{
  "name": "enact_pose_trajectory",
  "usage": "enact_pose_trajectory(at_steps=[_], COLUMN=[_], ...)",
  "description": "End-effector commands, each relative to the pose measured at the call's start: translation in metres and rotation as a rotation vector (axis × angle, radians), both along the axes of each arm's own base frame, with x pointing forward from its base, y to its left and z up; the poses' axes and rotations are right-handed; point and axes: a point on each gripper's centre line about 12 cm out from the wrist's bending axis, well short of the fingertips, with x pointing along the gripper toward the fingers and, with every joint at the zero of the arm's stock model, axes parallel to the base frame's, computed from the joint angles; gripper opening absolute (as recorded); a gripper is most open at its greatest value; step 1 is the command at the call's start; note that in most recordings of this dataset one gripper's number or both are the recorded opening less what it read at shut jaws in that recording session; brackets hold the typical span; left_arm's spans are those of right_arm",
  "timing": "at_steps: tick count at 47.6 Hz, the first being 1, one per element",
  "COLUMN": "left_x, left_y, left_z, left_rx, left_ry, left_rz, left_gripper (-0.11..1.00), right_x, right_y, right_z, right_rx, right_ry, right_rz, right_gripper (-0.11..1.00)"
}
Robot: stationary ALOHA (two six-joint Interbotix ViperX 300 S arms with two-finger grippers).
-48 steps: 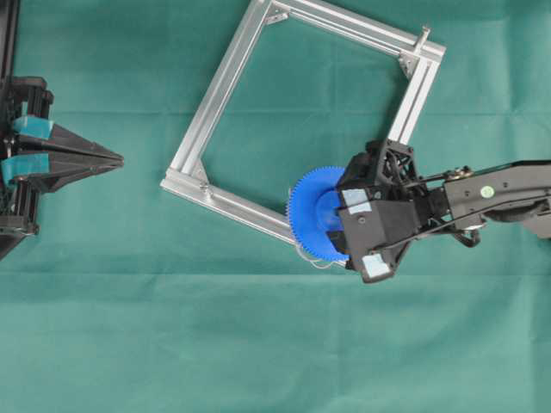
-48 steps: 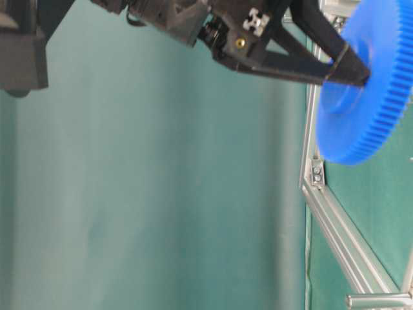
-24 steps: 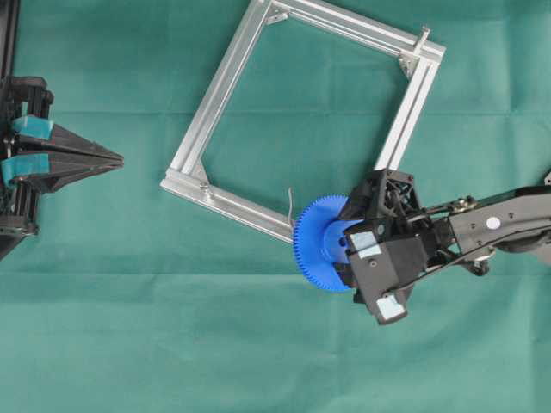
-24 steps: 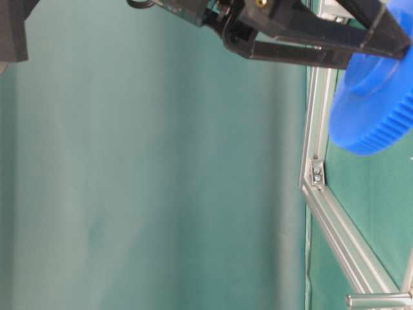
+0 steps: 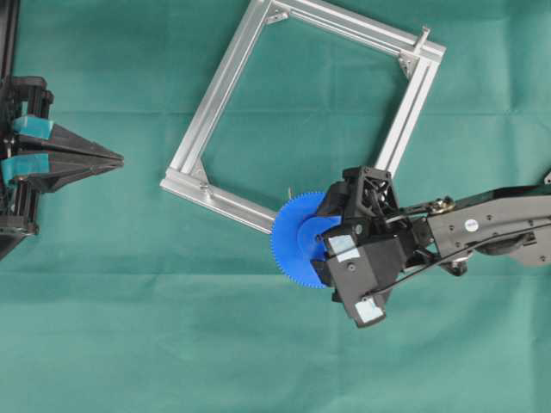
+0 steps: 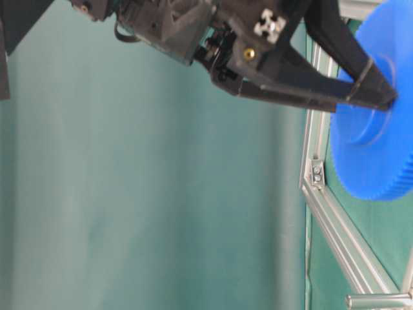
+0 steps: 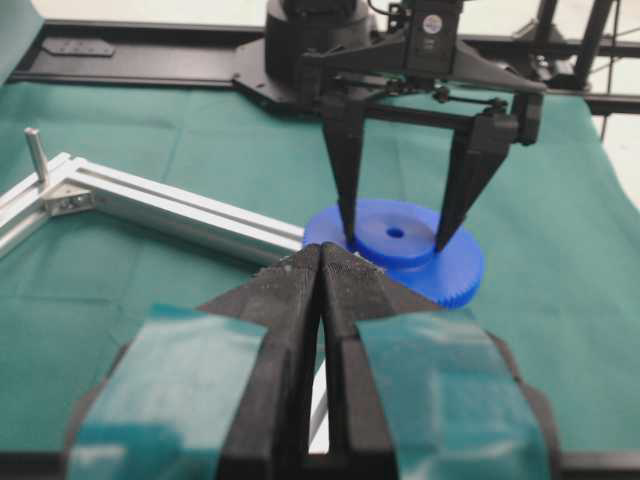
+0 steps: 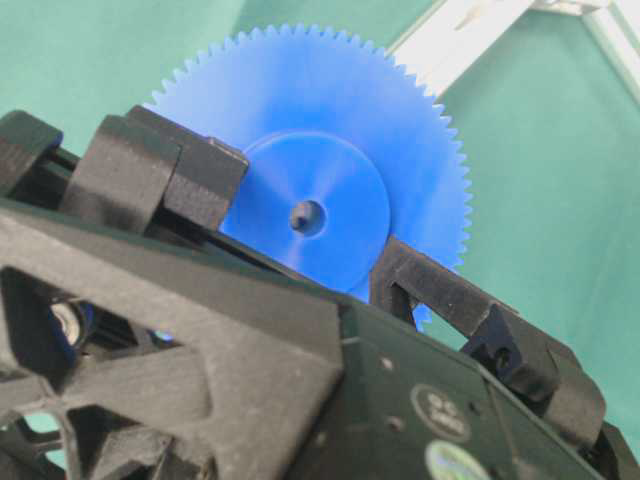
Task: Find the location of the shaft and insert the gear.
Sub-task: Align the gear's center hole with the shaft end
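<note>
My right jaws [image 7: 395, 240] pinch the blue gear [image 5: 297, 241] by its raised round hub, one finger [image 7: 342, 175] on either side, the small centre hole showing between them (clearest from the left wrist view). The gear hangs tilted above the green surface [image 5: 172, 344], over the lower corner of the aluminium frame [image 5: 219, 86], so its toothed rim overlaps the end of the frame's bottom rail in the overhead view. In the table-level view the gear [image 6: 377, 123] sits up at the right edge, with my fingers reaching it from the left. A short upright shaft [image 5: 423, 35] stands at the frame's far corner, well apart from the gear; from the left wrist it shows as a thin pin [image 7: 36, 157] on the rail's end. My left jaws [image 5: 116, 159] are pressed together, tips touching, parked at the left edge, well away from everything.
</note>
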Motion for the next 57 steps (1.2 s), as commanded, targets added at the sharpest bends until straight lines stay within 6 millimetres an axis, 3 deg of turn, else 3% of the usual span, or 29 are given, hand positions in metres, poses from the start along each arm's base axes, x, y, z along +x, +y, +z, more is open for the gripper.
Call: enact_pose_trajectory(at_steps=[1,27,40,57], left_x=[0.002,0.002,0.002,0.002], left_y=[0.0,0.0,0.0,0.0], left_z=[0.005,0.004,0.004,0.004], left_rx=[-0.001,0.0,0.0,0.0], left_ry=[-0.011,-0.011,-0.009,-0.009], left_rz=[0.002,0.002,0.002,0.0], left_gripper=[0.01,0.01,0.01,0.01], right_x=[0.007,-0.007,-0.017,-0.016], right_y=[-0.005,-0.018,-0.02,-0.014], right_z=[0.016,0.006,0.003,0.004], right_rx=[-0.001,-0.017,-0.007,0.005], right_ry=[-0.048,0.011,0.019,0.001], right_rz=[-0.006,-0.046,-0.054,-0.038], right_gripper=[0.69,0.69,0.69,0.69])
